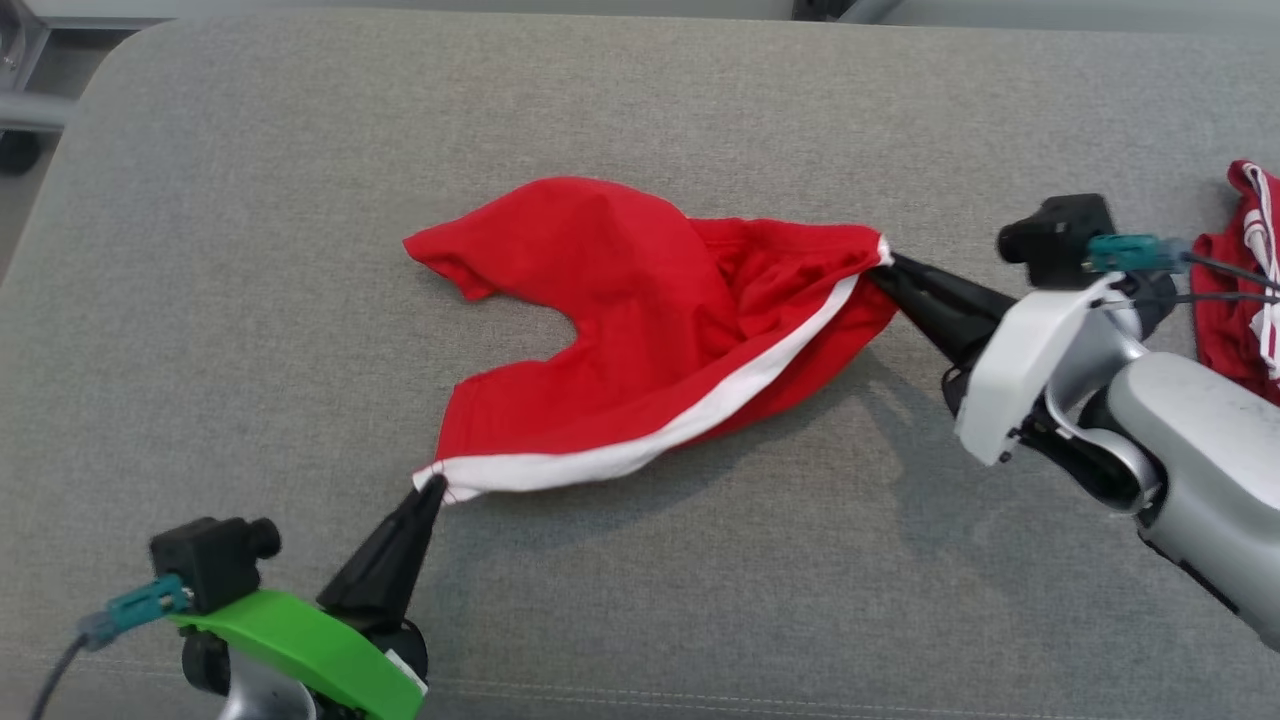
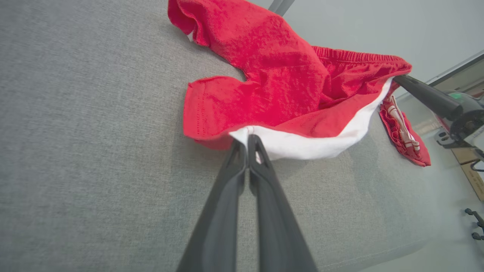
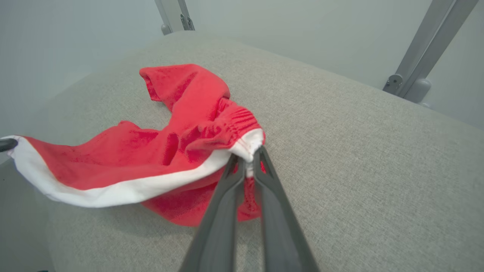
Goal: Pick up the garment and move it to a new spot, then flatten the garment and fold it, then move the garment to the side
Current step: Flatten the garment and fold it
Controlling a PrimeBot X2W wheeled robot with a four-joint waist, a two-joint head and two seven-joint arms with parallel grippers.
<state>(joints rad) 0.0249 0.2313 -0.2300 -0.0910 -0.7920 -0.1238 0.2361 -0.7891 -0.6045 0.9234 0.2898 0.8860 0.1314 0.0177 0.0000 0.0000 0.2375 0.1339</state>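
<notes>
Head view first: the red garment [image 1: 640, 300], shorts with a white side stripe, sits about mid-way across the grey padded surface [image 1: 300, 200], strung out between both arms. The left gripper [image 1: 432, 487] is pinched tight on the hem corner at the near end of the stripe. The right gripper [image 1: 890, 262] is clamped on the waistband corner at the other end. The striped edge looks lifted a bit, with a shadow under it, while the far leg lies on the fabric. There's a second red piece of clothing [image 1: 1235, 300] off by the right edge, behind the right arm. In the left wrist view, the two dark fingers [image 2: 261, 158] meet right on the white stripe with cloth squeezed between them, and you can see the other arm's tip holding the far corner at the elastic waist. In the right wrist view it's the same deal: fingers [image 3: 264, 170] closed on the white waistband corner, shorts trailing off to the left, with the stripe running over to the left gripper's tip at the frame edge.
</notes>
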